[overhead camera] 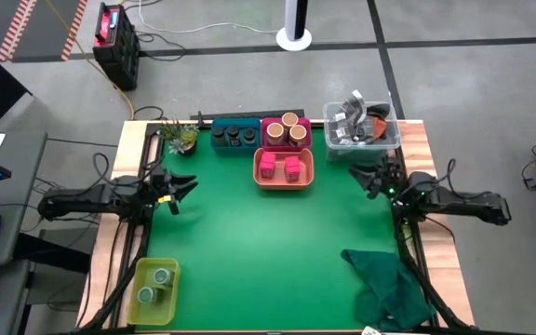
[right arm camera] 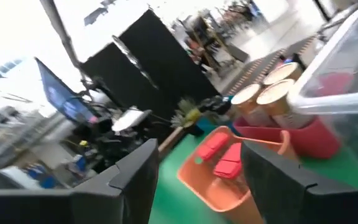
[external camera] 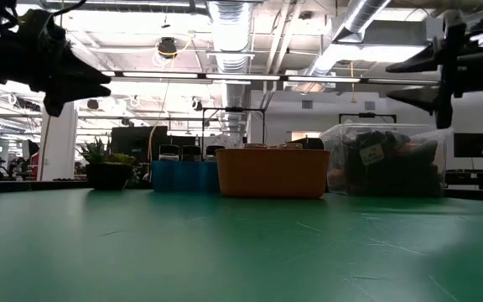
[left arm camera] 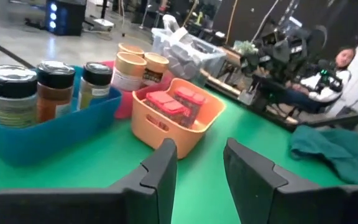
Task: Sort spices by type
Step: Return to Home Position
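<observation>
Your green counter (overhead camera: 268,242) carries everything. Both dark arms lie stretched out level along its sides, held up off the surface (the low view shows them high in its top corners). The left arm (overhead camera: 91,198) reaches in from the left edge. Its left gripper (overhead camera: 184,191) points inward over the green, jaws partly open with nothing between them. The right arm (overhead camera: 454,203) mirrors it from the right edge. Its right gripper (overhead camera: 368,179) hangs just in front of the clear plastic tub (overhead camera: 387,140), jaws open wider and likewise empty.

A crumpled dark green cloth (overhead camera: 386,284) lies at the front right corner. The tub sits at the back right corner and holds grey clutter.

Along the back edge, left of the tub, you have the blue rectangular tray (overhead camera: 220,125). The pink tray (overhead camera: 268,127) stands just beside it. The orange plastic tray (overhead camera: 260,174) sits directly in front of the pink one. The yellow tray (overhead camera: 143,272) is well apart, at the front left corner.

- **Blue tray:** three dark-lidded round jars (overhead camera: 234,137) stand here.
- **Pink tray:** three tan-topped round jars (overhead camera: 289,128) stand here.
- **Orange tray:** two pink square boxes (overhead camera: 280,167) sit side by side here.
- **Yellow tray:** two green-topped clear jars (overhead camera: 155,285) stand here.

A small potted plant (overhead camera: 180,138) stands at the back left, beside the blue tray.
</observation>
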